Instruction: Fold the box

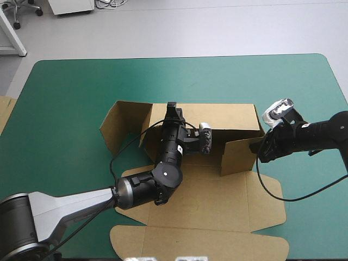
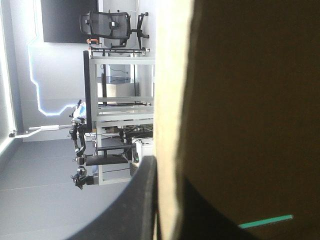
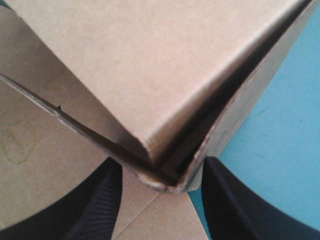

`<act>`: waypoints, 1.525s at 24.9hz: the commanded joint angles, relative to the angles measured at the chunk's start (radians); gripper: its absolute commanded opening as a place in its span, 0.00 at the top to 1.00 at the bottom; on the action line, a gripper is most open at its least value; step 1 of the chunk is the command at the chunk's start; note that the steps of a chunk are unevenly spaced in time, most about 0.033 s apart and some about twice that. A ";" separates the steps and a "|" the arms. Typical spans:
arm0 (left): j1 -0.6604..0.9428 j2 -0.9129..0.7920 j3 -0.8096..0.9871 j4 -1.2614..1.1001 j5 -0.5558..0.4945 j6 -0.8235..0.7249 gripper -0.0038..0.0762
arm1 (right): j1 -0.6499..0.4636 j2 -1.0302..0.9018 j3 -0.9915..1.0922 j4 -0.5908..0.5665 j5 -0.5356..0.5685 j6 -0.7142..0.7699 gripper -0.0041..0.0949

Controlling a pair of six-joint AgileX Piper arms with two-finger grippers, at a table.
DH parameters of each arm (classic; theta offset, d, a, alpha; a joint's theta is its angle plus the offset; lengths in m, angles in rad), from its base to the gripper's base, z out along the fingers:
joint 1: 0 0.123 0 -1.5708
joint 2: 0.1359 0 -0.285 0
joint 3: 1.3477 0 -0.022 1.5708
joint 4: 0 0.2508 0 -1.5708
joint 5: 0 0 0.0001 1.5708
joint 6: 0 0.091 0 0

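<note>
The half-raised brown cardboard box point(image 1: 212, 201) lies on the teal-green bench point(image 1: 70, 98). Your left gripper point(image 1: 172, 109) is clamped on its long wall; your right gripper point(image 3: 162, 165) gapes empty, a box corner directly between its fingers point(image 3: 235, 200).

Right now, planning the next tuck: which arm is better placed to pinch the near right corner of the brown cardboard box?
Right, probably. The right gripper is open with the corner of the brown cardboard box between its fingers; the left gripper is shut on the far wall, away from it.
</note>
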 commanded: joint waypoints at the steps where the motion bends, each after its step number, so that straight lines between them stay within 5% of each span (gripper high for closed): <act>1: -0.008 -0.043 -0.023 0.024 -0.014 -0.012 0.96 | 0.001 -0.030 -0.021 0.054 -0.034 0.005 0.47; 8: -0.008 -0.043 -0.023 0.024 -0.012 -0.012 0.96 | 0.001 -0.065 0.099 0.108 -0.146 0.019 0.42; 13: -0.008 -0.043 -0.023 0.019 -0.012 -0.047 0.96 | 0.001 -0.194 0.280 0.265 -0.342 -0.159 0.42; 18: -0.008 -0.043 -0.023 -0.025 -0.014 -0.037 0.96 | 0.077 -0.201 0.292 0.272 -0.415 -0.154 0.42; 27: -0.008 -0.043 -0.023 -0.037 -0.010 -0.037 0.96 | 0.373 -0.199 0.292 0.015 -0.818 0.195 0.44; 31: -0.008 -0.043 -0.023 -0.037 -0.010 -0.037 0.96 | 0.389 -0.199 0.292 -0.040 -0.846 0.277 0.56; 38: -0.008 -0.043 -0.023 -0.037 -0.013 -0.037 0.96 | 0.389 -0.163 0.292 -0.059 -0.851 0.301 0.98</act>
